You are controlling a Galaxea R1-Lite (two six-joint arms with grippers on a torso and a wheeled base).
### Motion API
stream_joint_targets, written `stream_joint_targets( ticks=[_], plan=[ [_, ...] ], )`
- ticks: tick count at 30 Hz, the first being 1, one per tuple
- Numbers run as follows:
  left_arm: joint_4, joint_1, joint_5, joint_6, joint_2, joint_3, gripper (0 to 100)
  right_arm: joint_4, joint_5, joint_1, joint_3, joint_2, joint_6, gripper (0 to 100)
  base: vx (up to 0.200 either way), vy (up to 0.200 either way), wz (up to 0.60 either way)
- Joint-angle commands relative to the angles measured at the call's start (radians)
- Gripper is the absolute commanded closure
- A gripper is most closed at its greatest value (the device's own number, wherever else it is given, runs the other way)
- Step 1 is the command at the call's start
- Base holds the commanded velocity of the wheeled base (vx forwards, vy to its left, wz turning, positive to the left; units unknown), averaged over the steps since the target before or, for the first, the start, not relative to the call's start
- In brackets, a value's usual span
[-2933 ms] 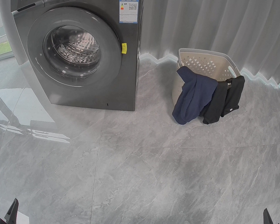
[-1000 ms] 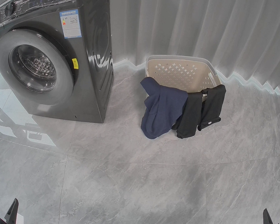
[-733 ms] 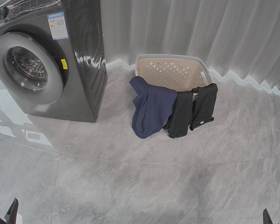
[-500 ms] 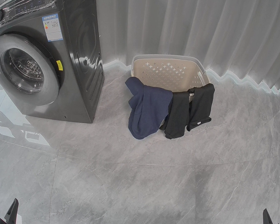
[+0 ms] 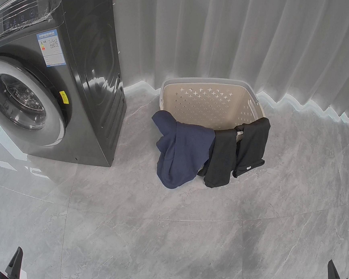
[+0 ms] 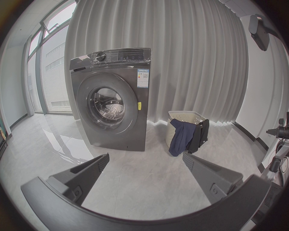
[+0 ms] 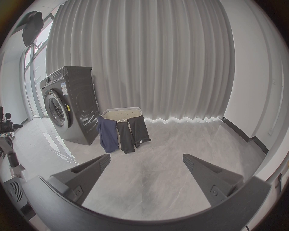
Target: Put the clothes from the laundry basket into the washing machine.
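The left gripper (image 6: 145, 155) and right gripper (image 7: 146, 156) hang wide open and empty, well short of the laundry basket (image 5: 214, 81), whose clothes (image 5: 183, 155) drape over its near rim beside the washing machine (image 5: 87, 77), likely easing a grasp.

Your left gripper (image 6: 145, 155) is spread wide, holding nothing. The washing machine (image 6: 114, 99) stands near the laundry basket (image 6: 186, 114), with a navy garment (image 6: 180, 137) and a black garment (image 6: 200, 135) draped over its rim.
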Motion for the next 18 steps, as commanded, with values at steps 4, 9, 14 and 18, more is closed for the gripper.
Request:
stream_joint_targets(
  ticks=[4,9,14,18],
  plan=[
    [0.000,0.000,0.000,0.003,-0.017,0.018,0,0.000,0.000,0.000,0.018,-0.012,0.000,0,0.000,-0.150,0.00],
    [0.000,0.000,0.000,0.000,-0.015,0.018,0,0.000,0.000,0.000,0.018,-0.012,0.000,0,0.000,-0.200,0.00],
    [0.000,0.000,0.000,-0.001,-0.017,0.018,0,0.000,0.000,0.000,0.018,-0.012,0.000,0,0.000,-0.200,0.00],
    [0.000,0.000,0.000,-0.001,-0.017,0.018,0,0.000,0.000,0.000,0.018,-0.012,0.000,0,0.000,-0.200,0.00]
  ],
)
